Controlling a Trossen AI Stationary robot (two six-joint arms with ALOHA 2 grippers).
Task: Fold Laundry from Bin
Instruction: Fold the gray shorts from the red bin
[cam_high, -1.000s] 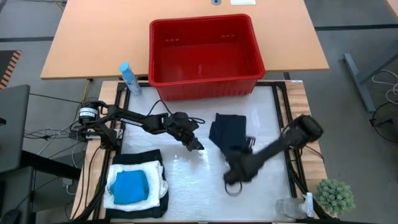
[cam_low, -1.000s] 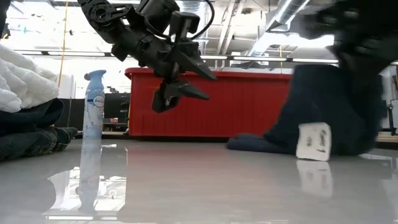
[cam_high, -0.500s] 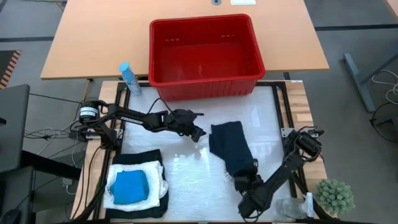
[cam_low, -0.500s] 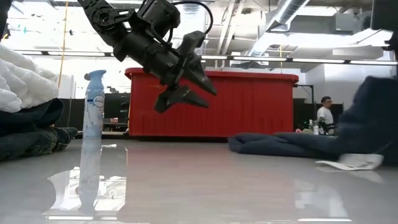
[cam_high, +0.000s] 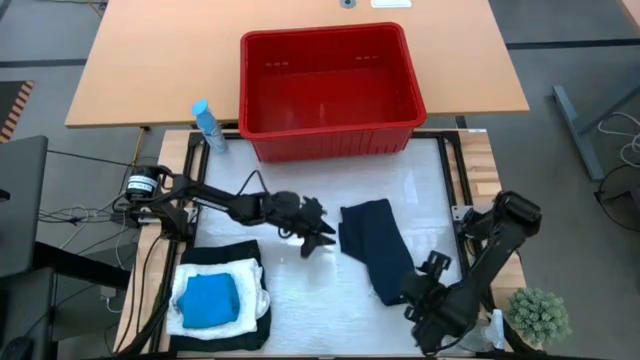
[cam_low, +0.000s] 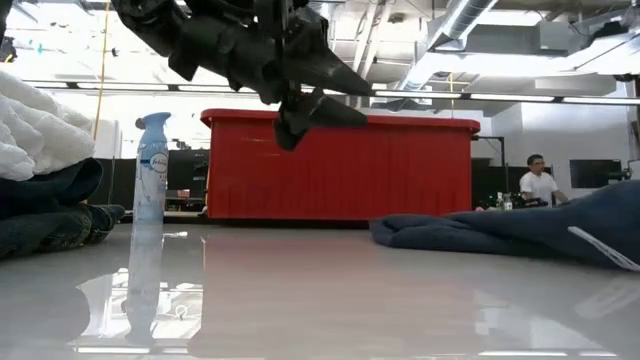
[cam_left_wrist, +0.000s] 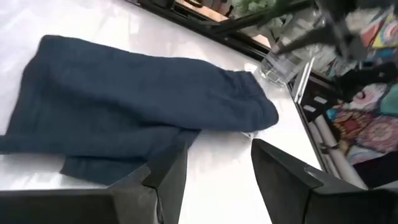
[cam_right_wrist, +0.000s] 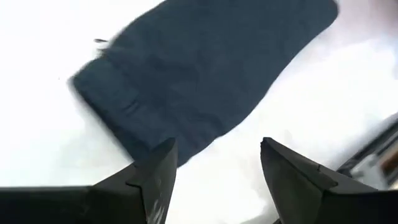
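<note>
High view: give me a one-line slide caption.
Two open grippers, left and right, flank a dark garment lying flat below the empty red bin; folded stack sits nearby.

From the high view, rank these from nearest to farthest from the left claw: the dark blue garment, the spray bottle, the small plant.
Measured from the left claw, mid-table:
1. Dark blue garment, just beside it, toward the right arm.
2. Spray bottle, at the table's far left edge, beside the red bin.
3. Small plant, at the near right corner.
</note>
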